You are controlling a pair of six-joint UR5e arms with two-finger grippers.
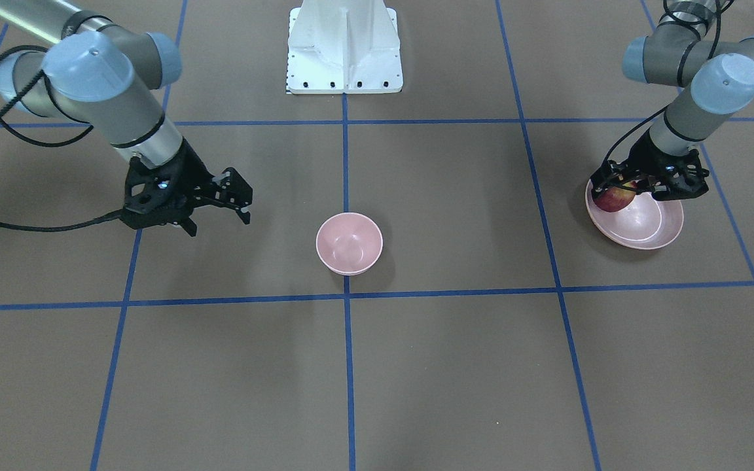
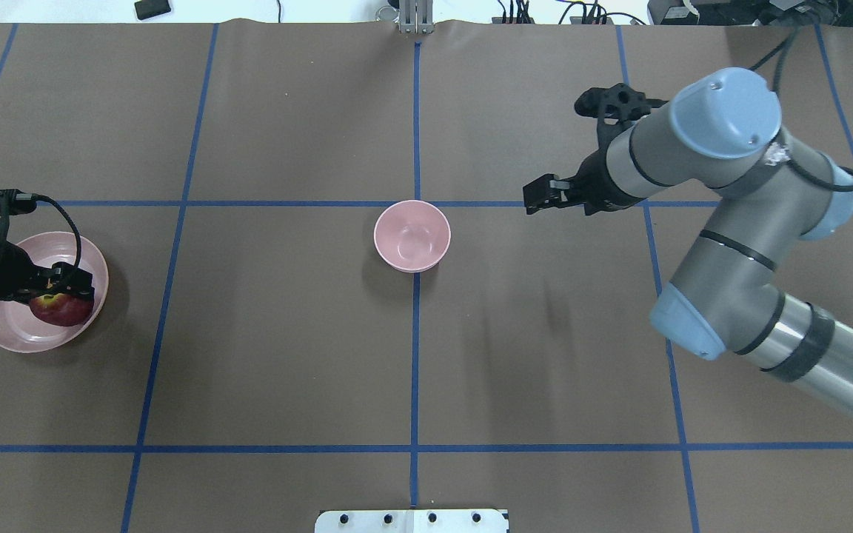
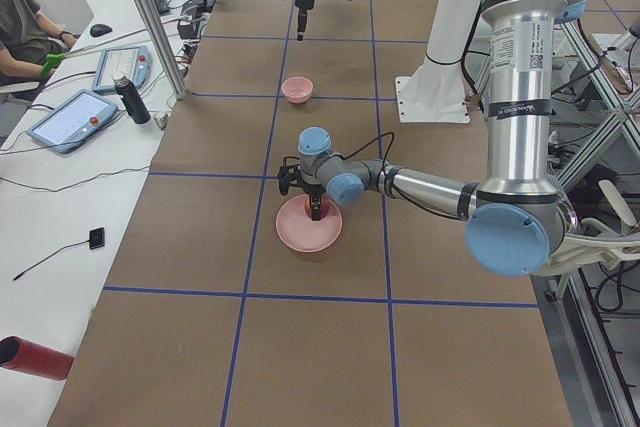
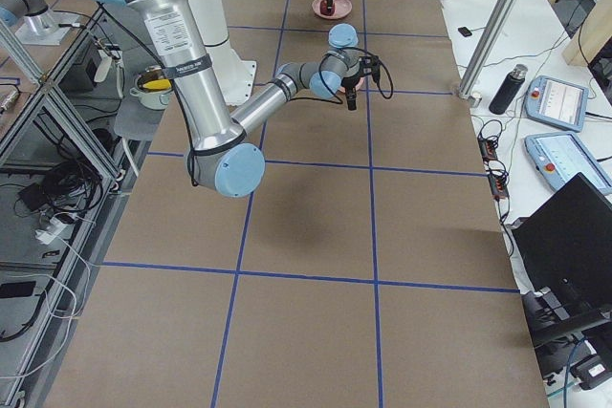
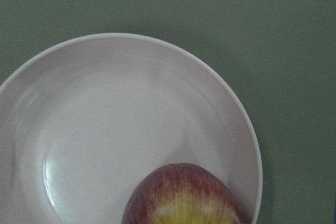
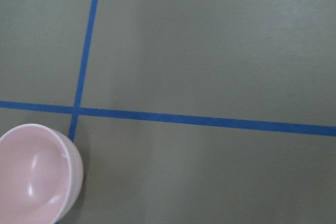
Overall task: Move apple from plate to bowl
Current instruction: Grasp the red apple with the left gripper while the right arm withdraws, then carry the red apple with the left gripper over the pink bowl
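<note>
The dark-red apple with a yellow-green patch is at the rim of the wide pale-pink plate, far on my left side. My left gripper points down over it, fingers still wide open, just starting to close on it. The overhead view shows the apple, the plate and the left gripper. The left wrist view shows the apple low over the plate. The small deep pink bowl stands empty at the table's middle. My right gripper hangs open and empty beside it.
The white robot base stands at the table's robot-side edge. Blue tape lines grid the brown table. The right wrist view shows the bowl at its lower left. Tablets and a bottle lie on the operators' side table.
</note>
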